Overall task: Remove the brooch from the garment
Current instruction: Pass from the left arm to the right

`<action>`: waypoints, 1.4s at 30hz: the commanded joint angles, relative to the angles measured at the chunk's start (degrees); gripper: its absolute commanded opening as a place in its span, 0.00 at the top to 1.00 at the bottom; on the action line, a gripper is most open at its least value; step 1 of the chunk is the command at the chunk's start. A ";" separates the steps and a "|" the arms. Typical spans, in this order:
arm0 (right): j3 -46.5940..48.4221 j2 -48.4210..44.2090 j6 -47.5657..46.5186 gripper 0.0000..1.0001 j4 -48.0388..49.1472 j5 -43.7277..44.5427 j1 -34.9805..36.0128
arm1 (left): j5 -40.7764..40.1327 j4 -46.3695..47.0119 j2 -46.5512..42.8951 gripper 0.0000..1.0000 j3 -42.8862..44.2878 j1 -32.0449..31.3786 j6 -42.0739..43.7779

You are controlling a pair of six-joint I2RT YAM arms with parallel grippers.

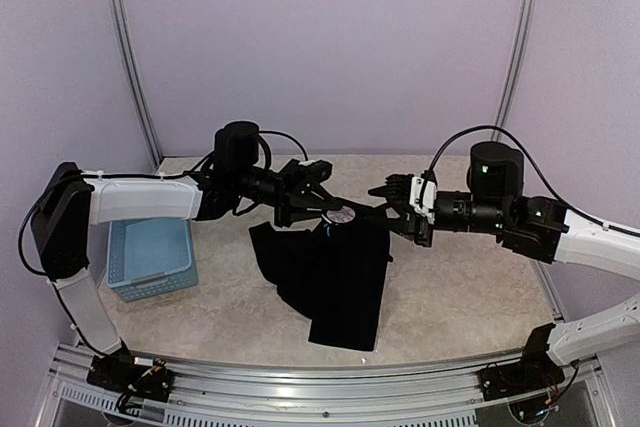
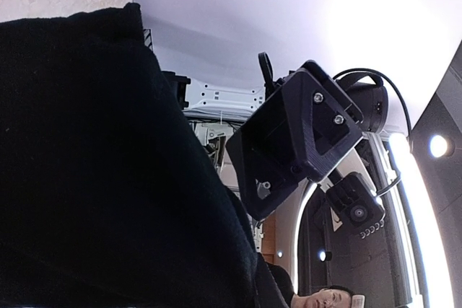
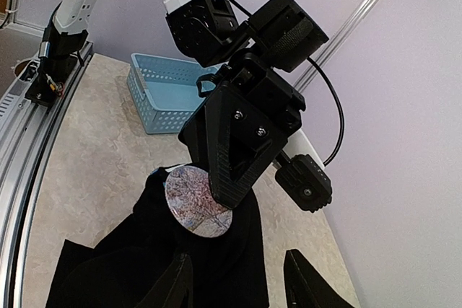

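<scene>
Left hand (image 1: 318,212) tight on garment (image 1: 335,277)

White arm links (image 1: 135,199); black joints (image 1: 237,142), cables (image 3: 341,120); left end effector (image 3: 222,191) black, screwed.

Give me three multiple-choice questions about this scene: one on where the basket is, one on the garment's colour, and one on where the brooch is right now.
1. Where is the basket?
A. on the table, on the left arm's side of the garment
B. on top of the garment
C. on the metal rail at the near edge

2. What colour is the garment?
A. red
B. black
C. white

3. Where is the brooch?
A. in the basket
B. lying on the bare table
C. on the garment

Answers:
1 A: the top view shows it on the table, left of the cloth.
2 B: the cloth is plain black.
3 C: it sits on the cloth, ahead of the open right gripper.
</scene>
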 commanded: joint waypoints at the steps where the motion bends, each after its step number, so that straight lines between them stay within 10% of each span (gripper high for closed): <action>1: -1.22 1.02 -3.66 0.58 0.13 2.22 1.23 | 1.47 4.46 -1.83 1.00 -0.01 -0.49 -1.46; 24: -0.61 3.90 -10.47 0.76 3.12 4.78 6.07 | 1.17 4.27 -0.43 1.00 0.00 -1.72 -2.02; 32: 0.59 4.87 -10.94 0.97 1.88 4.29 7.07 | 1.29 3.47 0.09 0.98 -0.72 -1.76 -1.90; 35: 0.87 4.77 -10.82 1.00 0.52 4.47 7.13 | 0.68 0.50 0.24 0.87 -0.36 -1.61 0.36; 42: 2.86 4.04 -5.51 1.00 -7.36 5.00 7.10 | -8.59 -21.47 -2.68 0.20 4.38 1.25 17.69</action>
